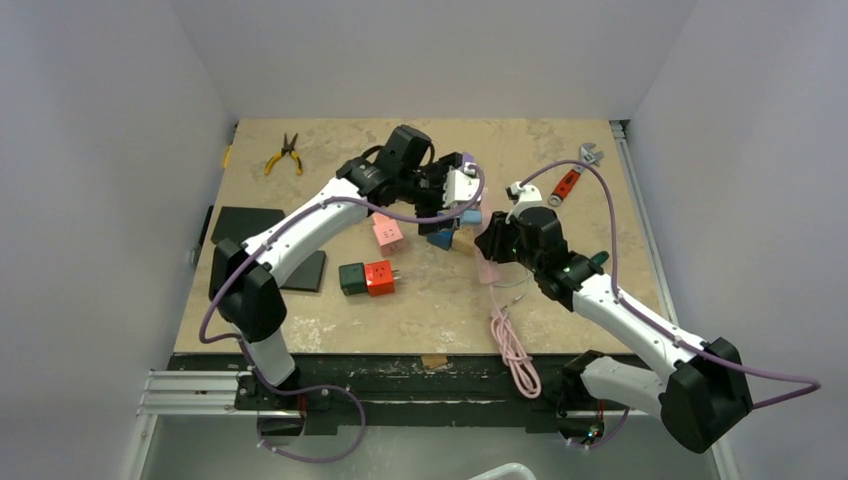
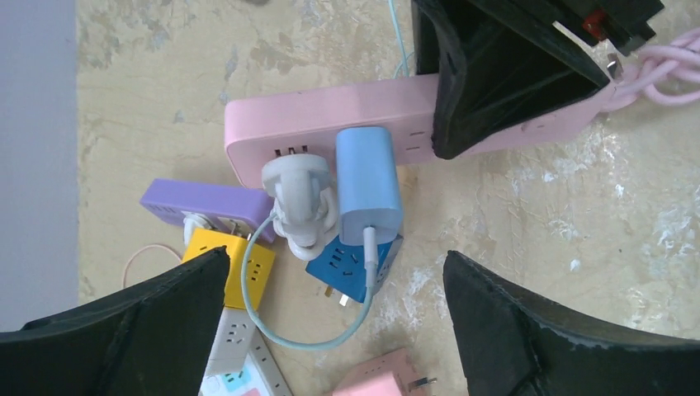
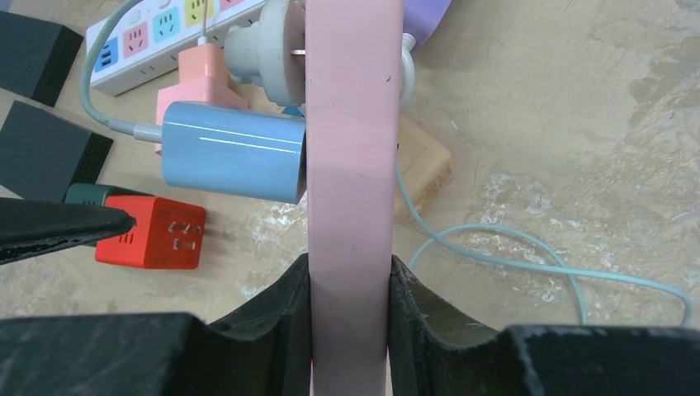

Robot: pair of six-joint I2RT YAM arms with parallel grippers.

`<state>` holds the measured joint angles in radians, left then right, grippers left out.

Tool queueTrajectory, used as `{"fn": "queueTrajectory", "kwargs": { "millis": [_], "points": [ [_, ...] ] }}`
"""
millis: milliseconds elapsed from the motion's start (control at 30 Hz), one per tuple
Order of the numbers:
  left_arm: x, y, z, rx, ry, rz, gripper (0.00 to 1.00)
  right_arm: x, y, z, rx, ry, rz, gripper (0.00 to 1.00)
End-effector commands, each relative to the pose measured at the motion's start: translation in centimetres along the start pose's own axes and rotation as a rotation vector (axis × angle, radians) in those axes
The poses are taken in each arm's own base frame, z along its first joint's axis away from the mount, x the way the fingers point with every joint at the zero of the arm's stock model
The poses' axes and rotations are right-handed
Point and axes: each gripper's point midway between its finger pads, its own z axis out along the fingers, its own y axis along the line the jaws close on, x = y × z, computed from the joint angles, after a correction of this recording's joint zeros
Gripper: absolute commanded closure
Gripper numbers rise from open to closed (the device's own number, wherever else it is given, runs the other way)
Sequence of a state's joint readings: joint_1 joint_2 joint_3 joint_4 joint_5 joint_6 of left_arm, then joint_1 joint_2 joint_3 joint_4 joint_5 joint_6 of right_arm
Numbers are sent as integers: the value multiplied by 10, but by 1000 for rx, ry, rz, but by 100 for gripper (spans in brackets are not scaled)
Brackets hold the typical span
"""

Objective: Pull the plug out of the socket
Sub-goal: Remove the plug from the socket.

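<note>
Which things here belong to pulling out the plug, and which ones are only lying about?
Job: pink power strip, white plug, blue charger, right gripper, left gripper.
Lying about: yellow pliers, red-handled wrench, red cube adapter.

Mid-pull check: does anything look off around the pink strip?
Yes. The white plug sits partly out of the pink power strip: a bare prong shows between them, while the blue charger beside it is flush. The right gripper clamps the strip; the left gripper is open, holding nothing.
</note>
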<state>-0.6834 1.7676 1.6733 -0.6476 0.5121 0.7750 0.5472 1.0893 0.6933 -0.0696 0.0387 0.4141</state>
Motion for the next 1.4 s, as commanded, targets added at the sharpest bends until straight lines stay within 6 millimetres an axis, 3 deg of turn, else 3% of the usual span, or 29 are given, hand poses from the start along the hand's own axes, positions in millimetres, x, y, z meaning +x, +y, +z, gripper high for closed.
{"fn": "queueTrajectory", "kwargs": {
  "millis": [0,133,400,633,833,967,1033,1367],
  "points": [
    [-28,7,-12,-73,-95,223,5,-80,34,-22,-86,-237,-28,100],
    [-20,1,-3,-67,-60,218,17,-84,35,-23,-78,-247,-42,100],
    [-30,-4,17,-96,-79,212,33,-80,30,-22,-41,-245,-57,100],
    [-34,-15,27,-74,-77,176,58,-80,27,-21,-24,-248,-60,100],
    [-21,-23,29,-76,-44,102,59,-82,26,-24,-18,-262,-58,100],
    [-12,-19,28,-115,-24,51,43,-83,28,-29,-40,-282,-57,100],
    [-11,-14,27,-129,-21,25,42,-82,29,-30,-48,-283,-54,100],
    [-26,-2,30,-122,-72,-23,54,-74,39,-28,-110,-267,-48,100]
  ]
}}
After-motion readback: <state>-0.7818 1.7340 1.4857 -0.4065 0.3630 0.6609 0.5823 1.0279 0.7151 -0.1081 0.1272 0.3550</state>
